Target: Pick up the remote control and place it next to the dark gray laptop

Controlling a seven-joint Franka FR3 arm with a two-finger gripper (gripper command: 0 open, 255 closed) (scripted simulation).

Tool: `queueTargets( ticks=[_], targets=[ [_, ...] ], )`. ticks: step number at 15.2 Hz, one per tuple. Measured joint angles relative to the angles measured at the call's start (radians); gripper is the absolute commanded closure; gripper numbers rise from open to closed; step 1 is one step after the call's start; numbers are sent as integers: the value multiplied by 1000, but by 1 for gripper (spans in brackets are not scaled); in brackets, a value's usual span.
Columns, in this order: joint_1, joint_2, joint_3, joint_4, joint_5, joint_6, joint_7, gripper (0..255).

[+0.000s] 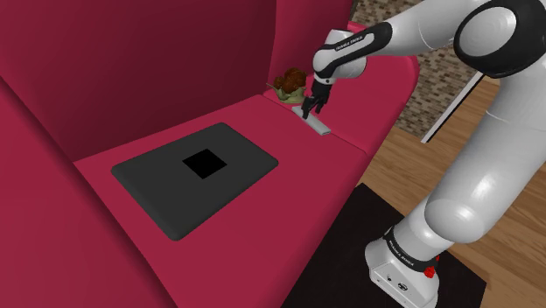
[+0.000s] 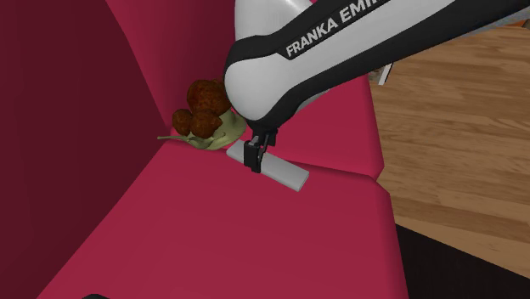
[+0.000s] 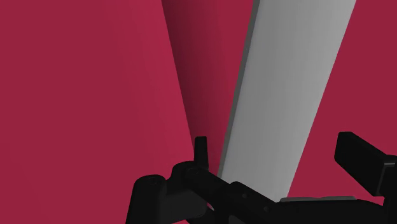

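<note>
The tool, opened wide, straddles the grey remote near the sofa seat's back corner. It should close squarely across the narrow width before lifting.

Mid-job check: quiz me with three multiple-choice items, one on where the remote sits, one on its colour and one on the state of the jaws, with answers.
1. Where is the remote control relative to the dark gray laptop?
A. On its lid
B. Apart from it, farther along the sofa seat
C. On the floor below it

2. What colour is the remote control?
A. Black
B. Light grey
C. Red

3. How do the jaws of the gripper stand?
A. Shut on nothing
B. Open, astride the remote control
C. Open above the laptop

Answers: B, the shoulder view shows red seat between the two. B, it looks pale grey in every view. B, the wrist view shows a finger on each side of it.
</note>
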Motion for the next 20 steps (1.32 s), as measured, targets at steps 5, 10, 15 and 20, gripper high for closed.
queueTargets(
  ticks=[5, 10, 15, 20],
  targets=[
    [-2, 18, 2, -13, 6, 31, -4, 0],
    [-1, 18, 2, -13, 7, 32, -4, 255],
    [-2, 19, 1, -13, 7, 32, -4, 255],
    [-2, 15, 1, -12, 5, 27, -4, 255]
  ],
)
